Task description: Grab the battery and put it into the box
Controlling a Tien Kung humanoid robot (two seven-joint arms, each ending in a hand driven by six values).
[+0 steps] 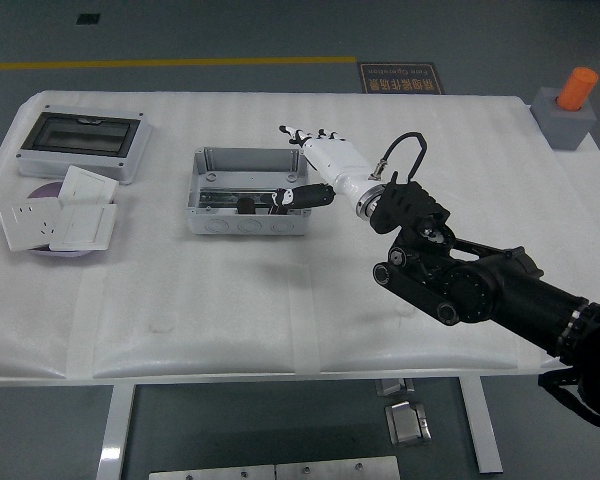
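Observation:
The open grey metal box (245, 225) stands left of the table's middle. A small dark battery (248, 203) lies inside it, near the front wall. My right hand (292, 165), white with black fingertips, is over the box's right end. Its fingers (302, 132) are spread wide and its thumb (302, 197) points into the box. It holds nothing and is a little to the right of the battery. The black right arm (470, 285) comes in from the lower right. The left arm is out of view.
A grey enclosure with a dark window (80, 143) sits at the back left. White socket plates (60, 215) lie on a purple disc in front of it. A grey block with an orange cylinder (570, 108) stands at the back right corner.

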